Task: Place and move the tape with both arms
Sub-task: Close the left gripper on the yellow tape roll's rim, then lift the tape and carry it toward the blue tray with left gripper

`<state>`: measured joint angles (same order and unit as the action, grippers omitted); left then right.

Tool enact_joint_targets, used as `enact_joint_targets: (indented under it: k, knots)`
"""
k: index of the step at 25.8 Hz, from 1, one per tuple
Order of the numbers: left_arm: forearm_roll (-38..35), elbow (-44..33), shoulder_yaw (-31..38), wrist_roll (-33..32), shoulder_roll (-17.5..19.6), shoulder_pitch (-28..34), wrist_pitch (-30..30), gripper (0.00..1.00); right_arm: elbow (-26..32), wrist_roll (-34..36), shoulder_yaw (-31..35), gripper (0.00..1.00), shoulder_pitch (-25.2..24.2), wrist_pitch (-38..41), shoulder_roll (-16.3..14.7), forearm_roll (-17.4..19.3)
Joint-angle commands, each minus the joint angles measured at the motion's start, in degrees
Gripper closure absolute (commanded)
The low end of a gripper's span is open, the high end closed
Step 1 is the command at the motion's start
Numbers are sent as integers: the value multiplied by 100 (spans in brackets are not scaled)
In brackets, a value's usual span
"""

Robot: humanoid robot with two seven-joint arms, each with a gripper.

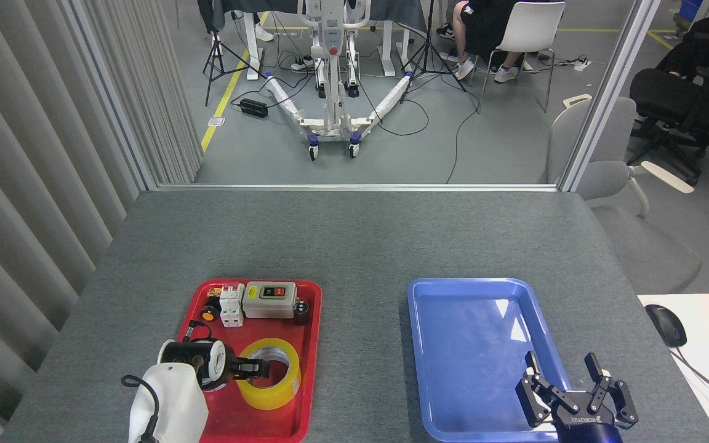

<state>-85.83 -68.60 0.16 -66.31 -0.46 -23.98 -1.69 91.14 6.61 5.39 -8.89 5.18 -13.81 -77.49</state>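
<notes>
nearest you: your right gripper (576,384) sits well above the near right corner of the blue tray (447,307), fingers (534,368) spread apart, nothing between them. your left gripper (256,369) comes in over the near left of the red tray (311,344), pointing right, with its black fingertips reaching over the rim of the tape (271,375) into the core hole. it's seen end-on and dark, so you can't tell if it's clenched on the roll wall or released.

tape lies flat on its side in the near half of the red tray, yellow band outward, white core inside.

just behind the tape, along the tray's far edge: a grey switch box (270,299) with black and red buttons, a white terminal block (231,304) to its left, a small yellow-black button (208,314) further left, a dark cylinder (301,312) at the box's right end. these crowd the far side of the roll but don't touch it.

both trays sit well apart on a grey felt-like table (354,234). right of it, a white desk with a mouse (666,324).

beyond: grey floor, a white wheeled stand (333,123) with cables, tripods, a seated person's legs (484,61), office chairs (600,160) at right, a ribbed grey wall panel (40,141) at left.
</notes>
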Motion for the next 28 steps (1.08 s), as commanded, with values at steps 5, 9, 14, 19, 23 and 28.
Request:
enact_joint_targets:
  k: [5, 9, 14, 19, 23, 28]
  knots:
    - [-30, 31, -7, 4, 11, -1, -42, 27, 0, -2, -2, 0, 1, 10, -7, -3]
    - [-30, -39, -7, -31, 20, 25, -226, 55, 0, -2, 15, 0, 1, -34, 28, 5]
    - [49, -171, -7, -110, 37, 51, -736, 87, 0, -2, 112, 0, 10, -34, 10, 14]
    - [383, -329, 186, 136, 11, 69, -569, 100, 0, -2, 94, 0, 19, -25, -43, -3]
    - [1939, -795, 731, 1340, -200, 333, 257, 100, 9, -11, 77, 0, 1, 19, -87, -188]
    - [3108, -1138, 705, 2280, -314, 517, 380, 100, 27, -11, 103, 0, 10, 1, -87, -557]
